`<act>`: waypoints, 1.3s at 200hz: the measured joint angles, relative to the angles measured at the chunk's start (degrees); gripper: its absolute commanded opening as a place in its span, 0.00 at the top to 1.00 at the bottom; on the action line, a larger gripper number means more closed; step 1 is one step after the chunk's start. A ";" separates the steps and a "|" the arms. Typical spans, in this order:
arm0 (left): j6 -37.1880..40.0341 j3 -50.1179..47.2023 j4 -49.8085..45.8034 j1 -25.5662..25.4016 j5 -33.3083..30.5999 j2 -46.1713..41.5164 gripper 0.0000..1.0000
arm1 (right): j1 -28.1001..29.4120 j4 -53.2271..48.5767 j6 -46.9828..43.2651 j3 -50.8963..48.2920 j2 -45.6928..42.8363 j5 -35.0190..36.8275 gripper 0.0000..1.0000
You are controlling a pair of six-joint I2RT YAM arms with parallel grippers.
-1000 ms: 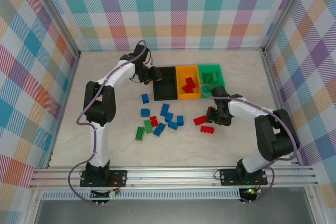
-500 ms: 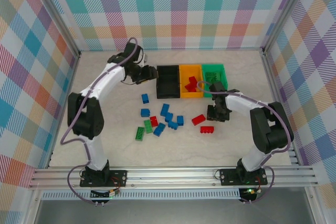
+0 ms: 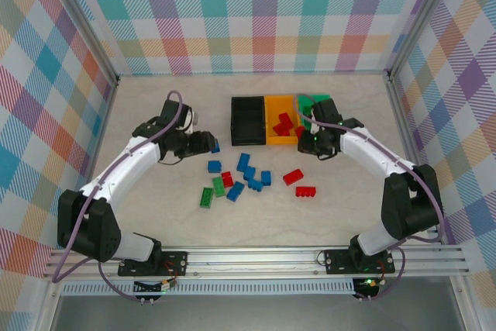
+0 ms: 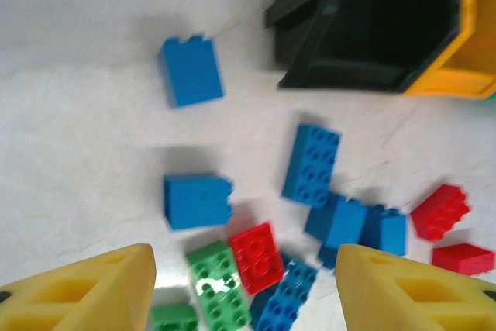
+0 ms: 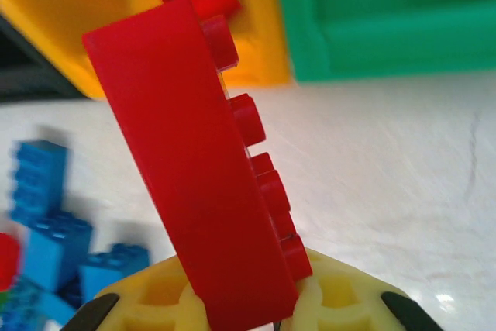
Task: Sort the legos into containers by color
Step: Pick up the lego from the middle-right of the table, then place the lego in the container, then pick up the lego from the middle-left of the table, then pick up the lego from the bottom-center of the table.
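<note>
Now that the right hand (image 3: 319,142) is up off the worktop (image 3: 325,215): it clamps a red oblong lego (image 5: 186,176), and the orange bin (image 3: 279,144) is just ahead of it, so a red drop looks next.
Left hand (image 4: 244,269): back from the black bin (image 3: 248,114), fingers spread and empty, above the pile.
Loose legos (image 3: 249,174) below and ahead of the left hand: about seven blue, three red, two green.
Bins: three; the orange one holds two or three red.
</note>
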 measured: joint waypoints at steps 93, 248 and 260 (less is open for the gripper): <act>-1.73 -12.07 -4.42 -0.02 -2.08 -12.31 0.30 | 1.36 0.87 0.57 21.51 18.29 -4.94 0.49; -5.55 -17.68 -4.31 -9.66 -2.82 -1.31 0.28 | 7.56 -11.74 5.84 -17.00 -12.26 2.80 0.23; -5.60 -17.62 -4.31 -10.64 -3.76 0.39 0.28 | 8.07 -12.11 5.88 -16.85 -11.10 3.34 0.23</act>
